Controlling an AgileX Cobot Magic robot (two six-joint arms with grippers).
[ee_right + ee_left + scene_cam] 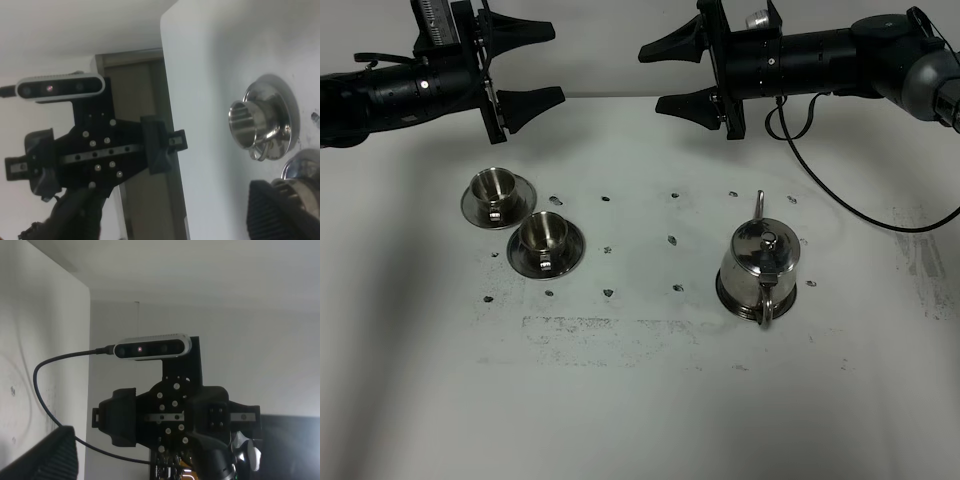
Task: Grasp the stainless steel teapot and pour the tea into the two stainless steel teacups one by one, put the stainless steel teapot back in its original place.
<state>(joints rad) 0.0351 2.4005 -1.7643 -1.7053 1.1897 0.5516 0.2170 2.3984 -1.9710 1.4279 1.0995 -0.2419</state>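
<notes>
Right gripper (650, 77) hangs spread wide and empty over the counter's (640, 400) far edge. It faces the left gripper (558, 62), likewise spread and empty. Right of centre stands the teapot (762, 265), handle toward the near edge. A cup (497, 190) and a second cup (545, 240) sit toward the left edge. My advice: descend squarely and pinch across the handle.

Left wrist: only the other arm's camera (152, 346), no writing.

Right wrist: the saucers' steel, nothing legible.

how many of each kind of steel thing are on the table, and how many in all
teapot: 1
teacups: 2
saucers: 2
total: 5
</notes>
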